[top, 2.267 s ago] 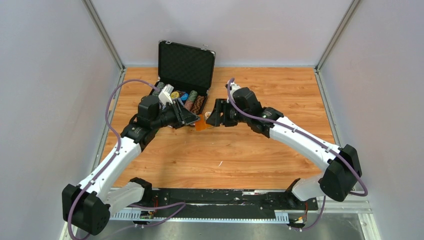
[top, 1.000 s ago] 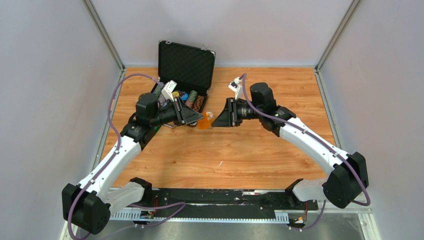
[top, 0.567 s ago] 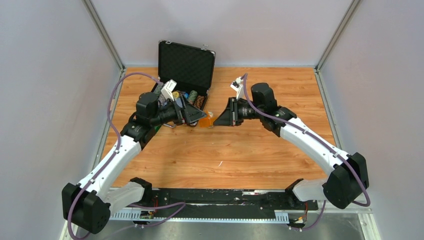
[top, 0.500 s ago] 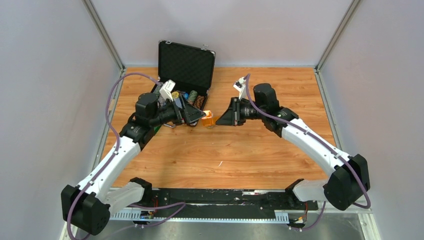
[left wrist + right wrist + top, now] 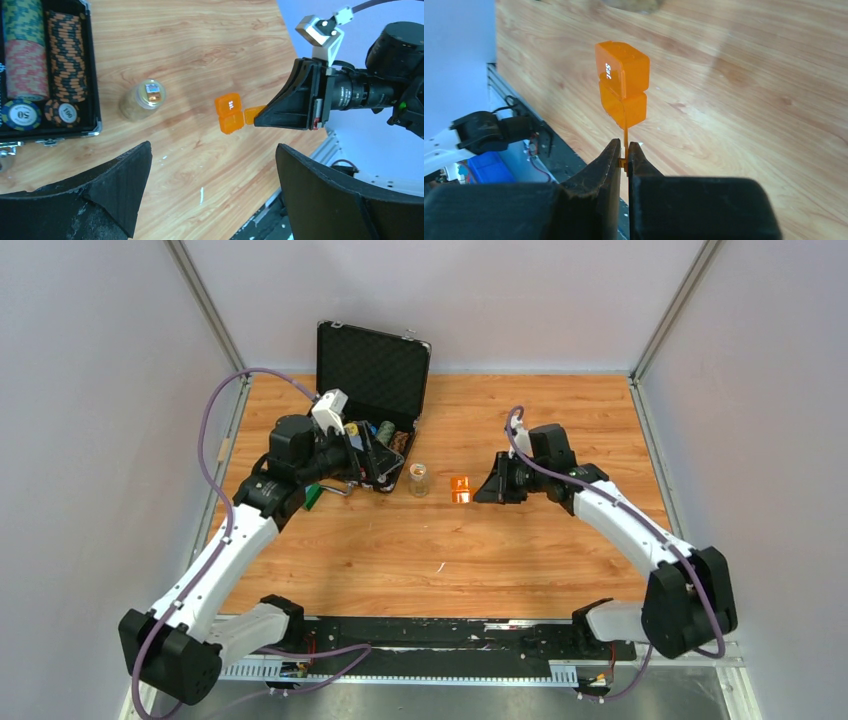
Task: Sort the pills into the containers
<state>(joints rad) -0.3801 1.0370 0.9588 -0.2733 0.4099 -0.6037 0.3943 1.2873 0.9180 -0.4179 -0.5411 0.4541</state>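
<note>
The containers (image 5: 460, 489) are a tiny translucent orange box of joined cubes, held well above the wood. My right gripper (image 5: 481, 490) is shut on a thin orange tab of it, with the cubes (image 5: 622, 82) sticking out beyond the fingertips (image 5: 625, 156). In the left wrist view the containers (image 5: 230, 115) sit left of the right gripper (image 5: 295, 105). A small clear jar (image 5: 418, 478) with tan contents stands upright on the table; single pills cannot be made out. My left gripper (image 5: 385, 468) is wide open and empty beside the case (image 5: 212, 147).
A black foam-lined case (image 5: 372, 370) stands open at the back left, with rows of poker chips (image 5: 65, 60) in it. A green object (image 5: 312, 497) lies under the left arm. A white speck (image 5: 440, 567) lies on the wood (image 5: 560, 420).
My left gripper opened, let go of the orange containers and drew back toward the case. My right gripper carried the containers to the right and lower. The jar stays standing between the arms.
</note>
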